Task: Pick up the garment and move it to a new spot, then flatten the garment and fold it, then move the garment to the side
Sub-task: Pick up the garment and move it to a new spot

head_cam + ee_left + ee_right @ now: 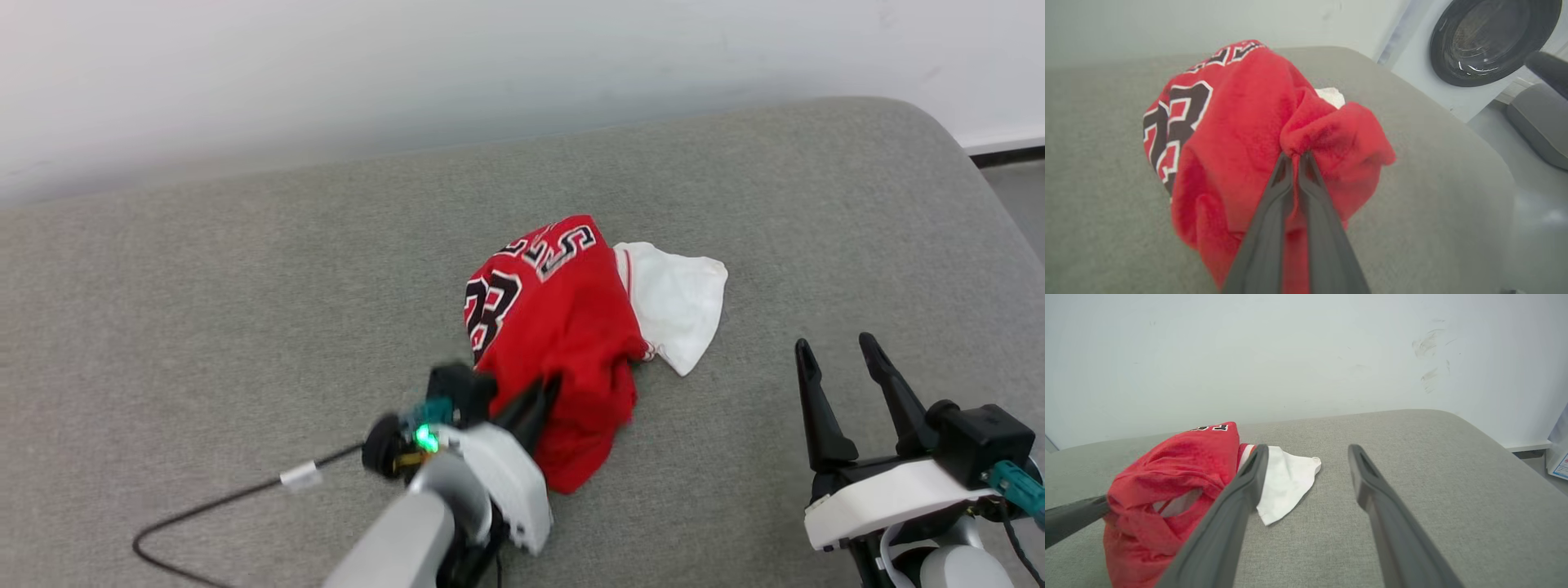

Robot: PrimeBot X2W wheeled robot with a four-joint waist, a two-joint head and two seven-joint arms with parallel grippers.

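If the pinch slips: the shirt [563, 327] would fall in a heap; from here the left gripper [1295, 157] seems to have only a small fold of red cloth.
If it drags: the white sleeve [678, 302] could bunch underneath.
Left jaws: together, clamped on that fold.
Right jaws: the right gripper [837, 347] stands wide apart, holding nothing, beside the shirt without touching it.
Shirt: crumpled mid-cushion [245, 327], near edge raised at the pinch.

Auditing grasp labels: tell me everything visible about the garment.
The garment is a red jersey of soft-looking fabric, with black white-outlined lettering and 23. It lies bunched on the grey cushion, one white sleeve spread to the robot's right. The left end effector is shut on a red fold near its front.
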